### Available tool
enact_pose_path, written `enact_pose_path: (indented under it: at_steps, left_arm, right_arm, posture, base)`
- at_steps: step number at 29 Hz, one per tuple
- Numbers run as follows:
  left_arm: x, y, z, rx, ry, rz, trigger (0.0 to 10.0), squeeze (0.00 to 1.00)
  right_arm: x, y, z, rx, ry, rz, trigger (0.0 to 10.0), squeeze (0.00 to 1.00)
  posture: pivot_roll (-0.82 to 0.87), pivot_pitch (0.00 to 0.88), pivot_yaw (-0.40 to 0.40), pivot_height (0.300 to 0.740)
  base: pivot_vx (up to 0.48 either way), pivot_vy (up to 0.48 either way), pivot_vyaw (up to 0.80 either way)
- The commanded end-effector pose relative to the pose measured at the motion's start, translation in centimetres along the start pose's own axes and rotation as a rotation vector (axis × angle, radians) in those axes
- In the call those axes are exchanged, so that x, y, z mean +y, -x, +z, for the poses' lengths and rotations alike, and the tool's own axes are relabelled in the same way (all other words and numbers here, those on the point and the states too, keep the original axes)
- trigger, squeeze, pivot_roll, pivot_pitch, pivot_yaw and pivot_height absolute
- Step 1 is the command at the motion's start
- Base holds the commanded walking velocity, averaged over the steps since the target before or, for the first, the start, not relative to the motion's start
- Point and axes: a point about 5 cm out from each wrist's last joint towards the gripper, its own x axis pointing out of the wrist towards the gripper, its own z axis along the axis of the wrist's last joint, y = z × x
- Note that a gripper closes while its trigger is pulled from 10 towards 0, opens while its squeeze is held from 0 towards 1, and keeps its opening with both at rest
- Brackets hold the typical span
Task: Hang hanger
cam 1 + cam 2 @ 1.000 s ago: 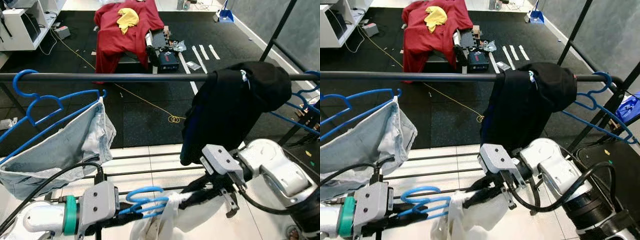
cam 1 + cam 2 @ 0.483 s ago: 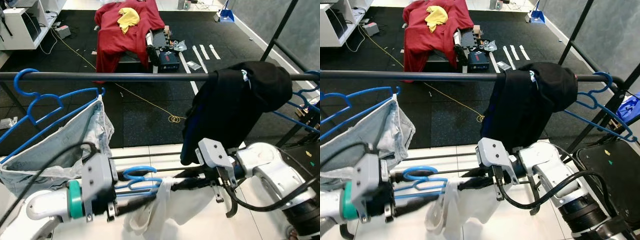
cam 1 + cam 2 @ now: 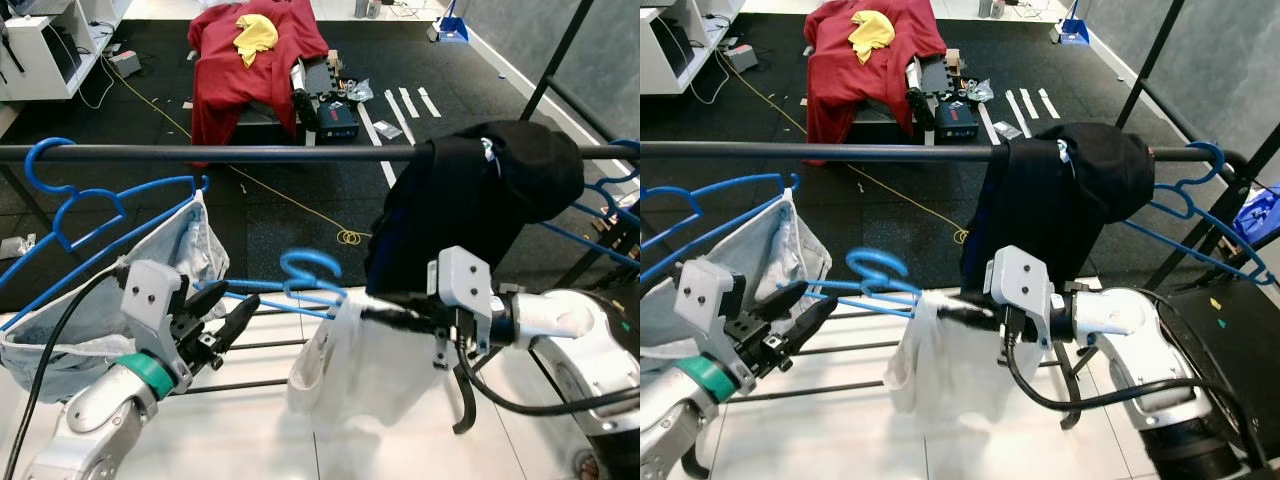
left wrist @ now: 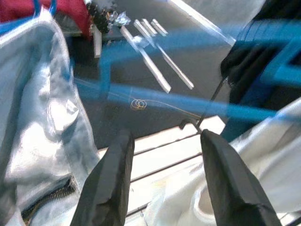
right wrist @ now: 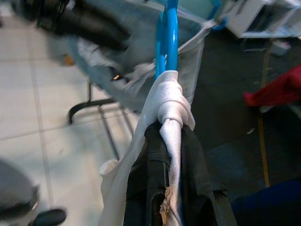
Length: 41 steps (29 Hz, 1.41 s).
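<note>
Landmark: all places are given relative to the rail [image 3: 250, 153], the dark bar crossing the scene.
Hanger: the blue hanger [image 3: 305, 281] with a white garment [image 3: 350, 365] draped on it is held below the rail and on the robot's side of it, its hook uppermost and not yet over the bar.
Right gripper: the right gripper [image 5: 162, 141] is pinched on the hanger's shoulder through the white cloth.
Left gripper: the left gripper [image 3: 222, 318] is spread and touches nothing; the hanger's other end lies just beyond its tips.
Long axis: the hanger lies roughly along the rail.
Nearer arm: the hanger is carried by the right arm alone.
Open room: bare rail is seen between the hung blue hanger with grey-blue garment [image 3: 120, 290] and the black garment [image 3: 470, 205]; the hook sits under that gap.
Coming move, as judged: the hook must be raised above the bar and lowered over it.
</note>
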Motion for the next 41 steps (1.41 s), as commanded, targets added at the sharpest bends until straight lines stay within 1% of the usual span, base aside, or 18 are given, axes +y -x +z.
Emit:
enact_pose_path:
  at_steps: [1,3,5,6,8,11,14,15,20,21,22,23,25,29,30,34,37,41]
  left_arm:
    - [0.5,0.1,-1.2,0.073,0.014,0.071,10.0,0.0]
    - [0.7,0.1,-2.2,0.171,0.015,0.086,10.0,0.0]
    - [0.5,0.1,-2.6,0.211,0.007,0.071,10.0,0.0]
    - [0.2,0.0,-3.1,0.257,-0.029,0.048,10.0,0.0]
    - [-0.8,-0.4,-3.6,0.299,-0.044,-0.008,10.0,0.0]
    - [-1.2,-0.6,-3.7,0.305,-0.047,-0.021,10.0,0.0]
    - [-2.0,-1.9,-3.0,0.307,-0.006,-0.004,10.0,0.0]
    - [-2.0,-1.9,-3.0,0.307,-0.006,-0.004,10.0,0.0]
    - [-2.1,-2.5,-2.6,0.322,-0.056,0.051,10.0,0.0]
    - [-2.4,-2.4,-2.4,0.29,-0.094,0.036,10.0,0.0]
    - [-2.7,-2.3,-2.3,0.255,-0.161,0.014,10.0,0.0]
    - [-2.7,-2.3,-2.3,0.255,-0.161,0.014,10.0,0.0]
    - [-3.0,-2.5,-2.0,0.234,-0.152,-0.039,10.0,0.0]
    - [-2.5,-2.9,-1.4,0.214,0.009,-0.075,10.0,0.0]
    - [-2.5,-2.9,-1.4,0.214,0.009,-0.075,10.0,0.0]
    - [-2.8,-3.0,-1.0,0.23,0.053,-0.193,10.0,0.0]
    - [-3.3,-2.7,-1.4,0.255,0.003,-0.249,10.0,0.0]
    - [-3.4,-2.5,-1.9,0.265,-0.009,-0.252,10.0,0.0]
  right_arm:
    - [-0.4,0.4,1.0,-0.052,0.047,-0.098,10.0,0.0]
    - [-0.5,0.3,1.4,-0.074,0.095,-0.2,10.0,0.0]
    - [-0.4,0.1,1.5,-0.088,0.104,-0.235,10.0,0.0]
    - [-0.3,-0.1,1.7,-0.104,0.112,-0.268,10.0,0.0]
    - [0.0,-0.6,2.2,-0.145,0.115,-0.317,10.0,0.0]
    - [0.0,-0.7,2.4,-0.159,0.117,-0.336,10.0,0.0]
    - [0.8,-1.5,3.0,-0.208,0.124,-0.375,10.0,0.0]
    - [0.8,-1.5,3.0,-0.208,0.124,-0.375,10.0,0.0]
    - [1.6,-2.2,3.3,-0.244,0.125,-0.415,10.0,0.0]
    - [1.6,-2.3,3.4,-0.268,0.11,-0.451,10.0,0.0]
    - [1.8,-2.7,3.4,-0.304,0.054,-0.495,10.0,0.0]
    - [1.8,-2.7,3.4,-0.304,0.054,-0.495,10.0,0.0]
    - [1.9,-3.1,3.4,-0.331,-0.007,-0.512,10.0,0.0]
    - [2.4,-3.7,4.1,-0.387,-0.042,-0.455,10.0,0.0]
    - [2.4,-3.7,4.1,-0.387,-0.042,-0.455,10.0,0.0]
    - [3.9,-4.5,4.8,-0.396,-0.068,-0.233,10.0,0.0]
    - [6.1,-4.6,3.9,-0.317,-0.07,-0.061,10.0,0.0]
    - [6.7,-4.5,3.2,-0.282,-0.079,-0.047,10.0,0.0]
  posture:
    - [-0.15,0.19,0.046,0.74]
    - [-0.16,0.187,0.057,0.74]
    - [-0.16,0.185,0.061,0.74]
    - [-0.16,0.183,0.065,0.74]
    - [-0.17,0.18,0.074,0.74]
    - [-0.17,0.18,0.074,0.74]
    - [-0.18,0.17,0.085,0.74]
    - [-0.18,0.17,0.085,0.74]
    - [-0.18,0.168,0.083,0.74]
    - [-0.18,0.166,0.081,0.74]
    - [-0.17,0.165,0.078,0.74]
    - [-0.17,0.165,0.078,0.74]
    - [-0.17,0.164,0.075,0.74]
    - [-0.16,0.162,0.072,0.74]
    - [-0.16,0.162,0.072,0.74]
    - [-0.16,0.162,0.072,0.74]
    - [-0.17,0.167,0.074,0.74]
    - [-0.17,0.17,0.07,0.74]
  base:
    - [0.0,0.0,0.0]
    - [0.0,0.0,0.0]
    - [0.0,0.0,0.0]
    - [0.0,0.0,0.0]
    - [0.0,0.0,0.0]
    - [0.0,0.0,0.0]
    - [0.0,0.0,0.0]
    - [0.0,0.0,0.0]
    - [0.0,0.0,0.0]
    - [0.0,0.0,0.0]
    - [0.0,0.0,0.0]
    - [0.0,0.0,0.0]
    - [0.0,0.0,0.0]
    - [0.0,0.0,0.0]
    - [0.0,0.0,0.0]
    - [0.0,0.0,0.0]
    - [0.0,0.0,0.0]
    - [0.0,0.0,0.0]
